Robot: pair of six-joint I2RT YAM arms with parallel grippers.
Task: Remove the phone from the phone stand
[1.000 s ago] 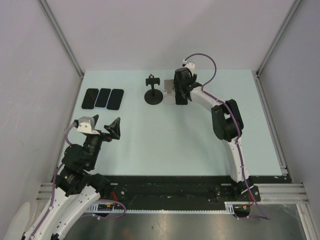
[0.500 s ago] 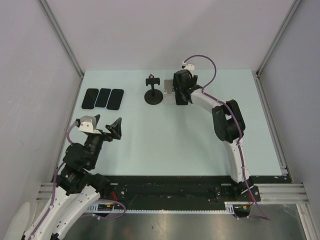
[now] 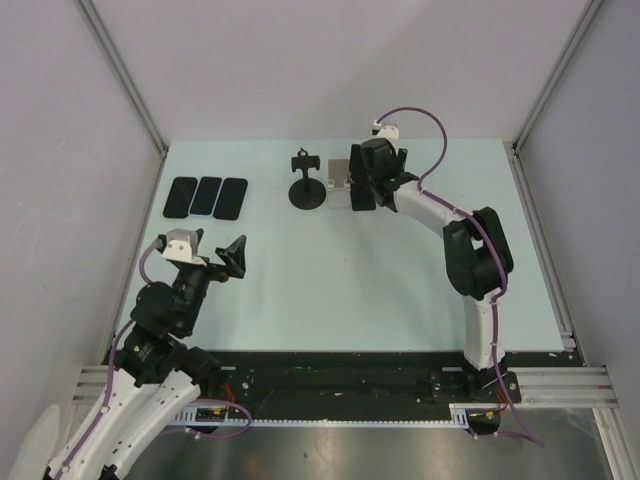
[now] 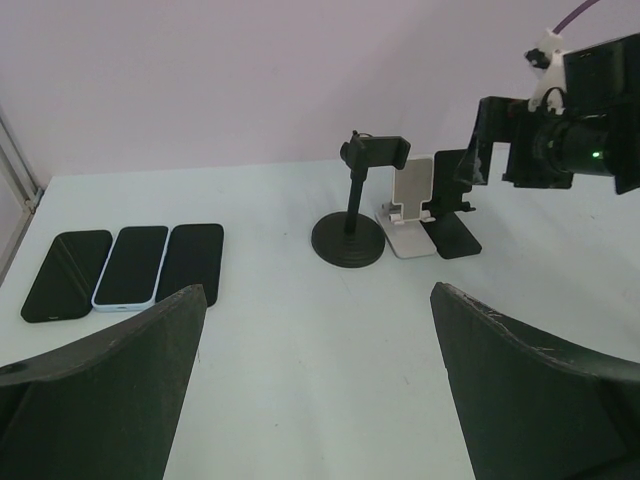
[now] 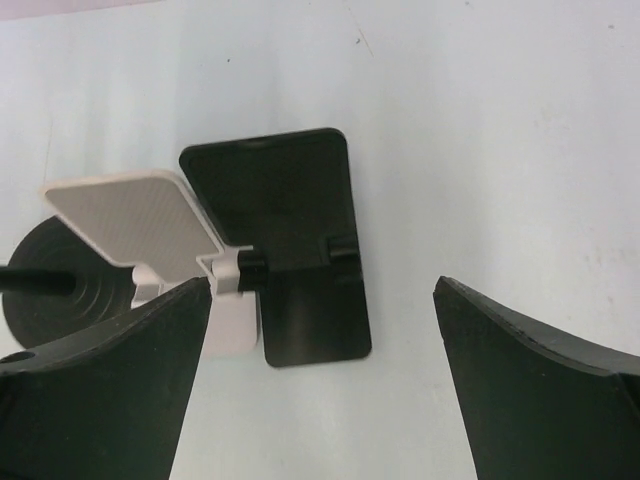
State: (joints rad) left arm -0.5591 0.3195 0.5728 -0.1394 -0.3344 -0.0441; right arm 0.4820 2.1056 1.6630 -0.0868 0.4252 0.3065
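Phones are lying flat, side by side, at the far left of the worktop, long axes running near to far, closest to the left claw, which is gaping wide. Right claw, also spread wide, is hovering over the black stand, which seems to be holding no phone.

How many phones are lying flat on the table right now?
3, side by side in a row at far left: left phone, middle phone, right phone. No other phone is visible.
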